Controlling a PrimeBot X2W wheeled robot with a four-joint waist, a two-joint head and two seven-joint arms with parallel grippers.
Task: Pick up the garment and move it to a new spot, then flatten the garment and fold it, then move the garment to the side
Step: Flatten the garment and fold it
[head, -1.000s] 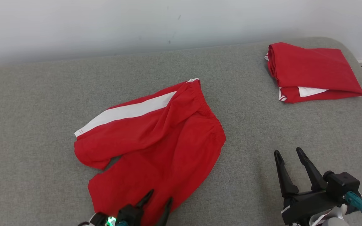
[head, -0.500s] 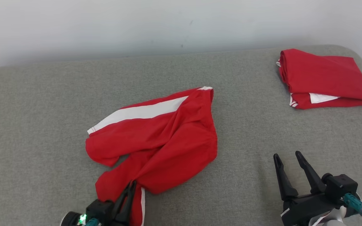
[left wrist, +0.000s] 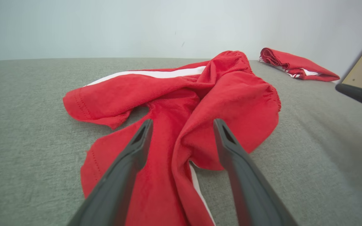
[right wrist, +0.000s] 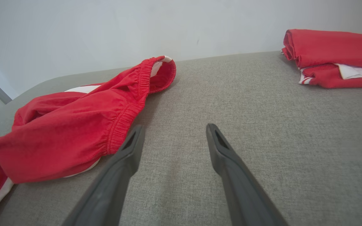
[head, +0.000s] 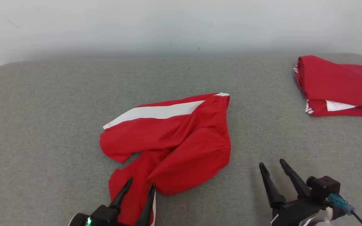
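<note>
Toward the table's [head: 42,125] near edge, my left tool [head: 141,181] gapes over the limp, light shorts [head: 184,141]; I'd pinch the leg hem. Beside it, my right tool [head: 271,162] is open too.

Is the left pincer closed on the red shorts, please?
No, the left pincer stands open over the red shorts, gripping nothing.

The garment [head: 174,138] is soft, matt red cloth with a smooth white stripe [head: 159,111] and a puckered elastic waistband [right wrist: 127,119]. The tabletop [head: 42,125] wears coarse grey woven fabric. My fingers [left wrist: 118,179] look like smooth, dark, matt plastic. The folded garment [head: 338,84] far right is the same matt cloth.
</note>
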